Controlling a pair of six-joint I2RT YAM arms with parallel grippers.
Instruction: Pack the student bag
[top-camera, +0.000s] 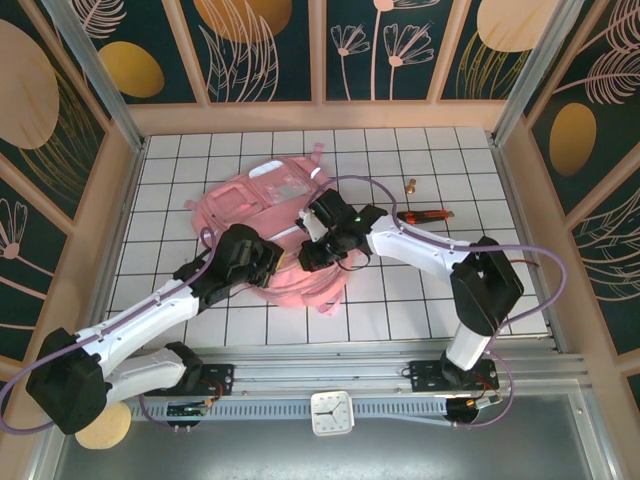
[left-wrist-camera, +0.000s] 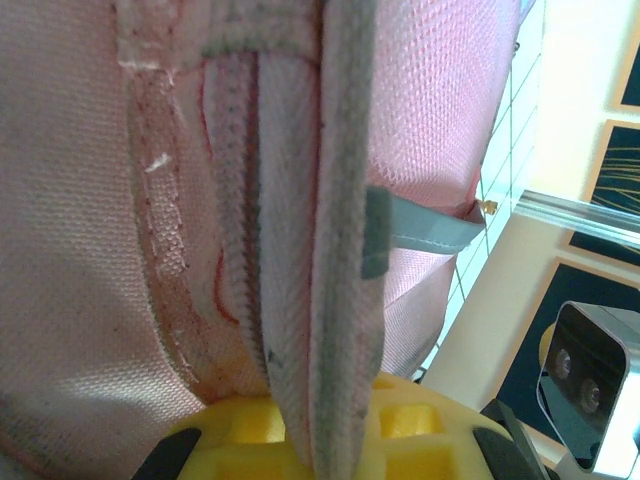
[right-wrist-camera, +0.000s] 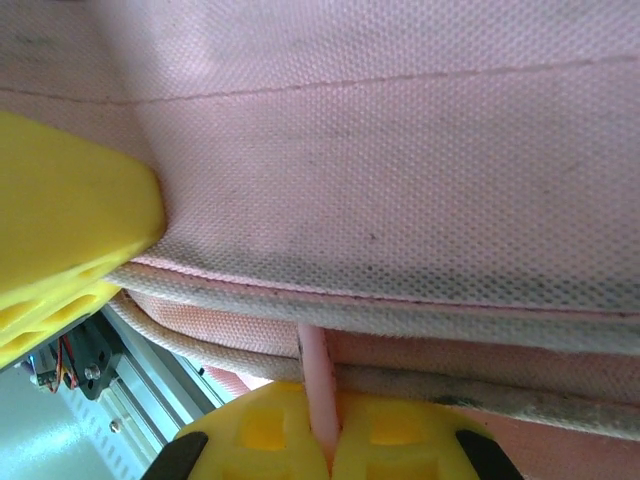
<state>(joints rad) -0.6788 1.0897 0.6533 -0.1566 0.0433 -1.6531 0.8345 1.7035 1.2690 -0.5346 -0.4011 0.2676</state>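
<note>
The student bag (top-camera: 262, 200), a soft pink backpack, lies flat in the middle of the gridded table. My left gripper (top-camera: 272, 262) sits at its near edge. In the left wrist view it (left-wrist-camera: 322, 445) is shut on a folded pale zip band (left-wrist-camera: 335, 250) of the bag (left-wrist-camera: 90, 200). My right gripper (top-camera: 316, 252) is just to the right, at the same edge. Its yellow fingers (right-wrist-camera: 270, 430) are shut on a thin pink pull tab (right-wrist-camera: 314, 370) that hangs from the bag's seam (right-wrist-camera: 380, 120).
A red and black tool (top-camera: 425, 216) and a small brass piece (top-camera: 410, 184) lie on the table to the right of the bag. A white clock (top-camera: 330, 412) rests on the rail below the arm bases. Wooden walls ring the table.
</note>
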